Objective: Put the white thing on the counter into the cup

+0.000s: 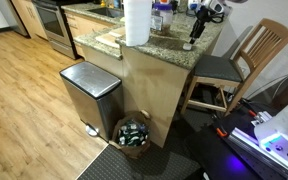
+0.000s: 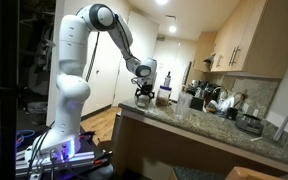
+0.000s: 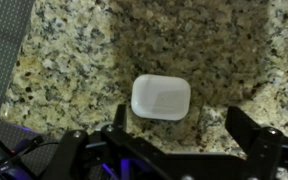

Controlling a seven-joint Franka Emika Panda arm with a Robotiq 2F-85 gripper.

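The white thing [image 3: 161, 97] is a small flat rounded-rectangle piece lying on the speckled granite counter [image 3: 84, 50]. In the wrist view my gripper [image 3: 181, 125] is open, with its two dark fingers spread apart just below the piece; the piece sits off toward the left finger and touches neither. In both exterior views the gripper [image 1: 193, 38] [image 2: 142, 93] hangs low over the counter's end [image 1: 174, 42] [image 2: 204, 128]. The white piece is small but can be made out in the first of those views. I cannot pick out the cup with certainty among the items on the counter.
A tall white paper-towel roll [image 1: 136, 22] stands on the counter. A steel bin [image 1: 89, 90] and a paper bag of bottles [image 1: 134, 133] stand on the floor by the island. A wooden chair [image 1: 234, 60] is beside it. Clutter [image 2: 219, 100] lines the counter's far side.
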